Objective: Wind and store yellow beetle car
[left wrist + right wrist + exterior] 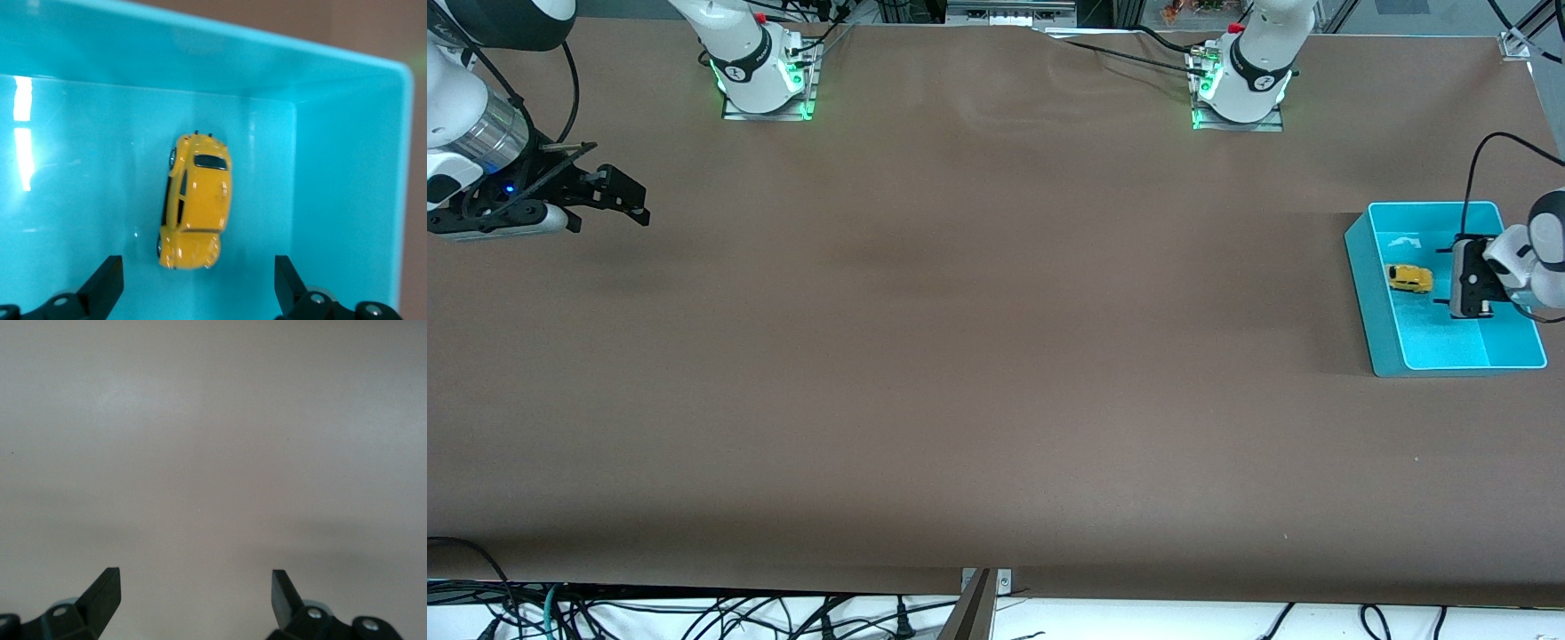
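Now the one car (pixel 195 202) lies on the floor of the single teal bin (pixel 1363 293) at the left arm's end of the table, touching no finger. The left wrist view shows its dark windows and small wheels, and that it rests on its wheels near a bin wall. Above the bin hangs the left gripper (pixel 1467 283), jaws apart and empty, just beside the car. Well apart from them, the right gripper (pixel 627 199) waits open over bare table (pixel 978 356).
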`<state>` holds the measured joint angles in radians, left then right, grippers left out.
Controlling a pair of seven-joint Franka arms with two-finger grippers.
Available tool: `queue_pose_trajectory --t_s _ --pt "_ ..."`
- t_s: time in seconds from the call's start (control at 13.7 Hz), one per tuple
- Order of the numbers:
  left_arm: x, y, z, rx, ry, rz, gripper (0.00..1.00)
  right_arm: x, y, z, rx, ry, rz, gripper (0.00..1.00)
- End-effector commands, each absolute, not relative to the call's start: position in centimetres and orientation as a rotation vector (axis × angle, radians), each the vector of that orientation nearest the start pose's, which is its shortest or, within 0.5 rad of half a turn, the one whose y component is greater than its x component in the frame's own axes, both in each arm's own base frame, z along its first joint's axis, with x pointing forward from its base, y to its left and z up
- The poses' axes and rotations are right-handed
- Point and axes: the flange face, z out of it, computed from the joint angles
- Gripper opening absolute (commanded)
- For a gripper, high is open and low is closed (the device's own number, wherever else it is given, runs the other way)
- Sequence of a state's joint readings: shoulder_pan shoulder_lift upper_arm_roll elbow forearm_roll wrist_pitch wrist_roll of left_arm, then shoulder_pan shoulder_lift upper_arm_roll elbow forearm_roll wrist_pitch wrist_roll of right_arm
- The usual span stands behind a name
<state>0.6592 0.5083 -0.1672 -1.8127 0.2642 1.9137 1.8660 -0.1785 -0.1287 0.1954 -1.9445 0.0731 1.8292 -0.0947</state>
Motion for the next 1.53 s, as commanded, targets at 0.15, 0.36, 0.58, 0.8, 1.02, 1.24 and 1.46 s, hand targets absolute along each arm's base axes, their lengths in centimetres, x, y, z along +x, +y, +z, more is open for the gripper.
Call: queue_pose_trajectory --t_s 0.15,0.36,0.58,0.8,1.02,1.24,1.46 --pt "55.5 27.8 36.7 -2.644 2.171 0.556 1.00 52.0 1.8 54.5 -3.100 -0.164 -0.018 1.00" --pt "57.1 23.1 40.4 -2.857 1.926 0.621 1.00 52.0 1.8 54.4 -3.101 -0.162 -0.016 1.00" --pt "58.8 17.7 41.2 -3.021 1.621 0.626 1.00 52.0 1.9 54.5 -3.104 -0.165 -0.018 1.00" --pt "60.2 11.5 42.9 -3.070 1.412 0.625 1.00 51.9 1.9 54.6 -3.117 -0.171 -0.016 1.00" --pt "60.9 6.4 45.5 -3.133 1.143 0.587 1.00 52.0 1.9 55.0 -3.118 -0.174 0.000 1.00" --pt "60.2 0.6 50.3 -3.135 0.911 0.491 1.00 52.0 2.1 54.9 -3.118 -0.174 0.003 1.00" --pt "58.8 -2.9 55.5 -3.097 0.518 0.312 1.00 52.0 2.1 54.9 -3.118 -0.174 0.003 1.00"
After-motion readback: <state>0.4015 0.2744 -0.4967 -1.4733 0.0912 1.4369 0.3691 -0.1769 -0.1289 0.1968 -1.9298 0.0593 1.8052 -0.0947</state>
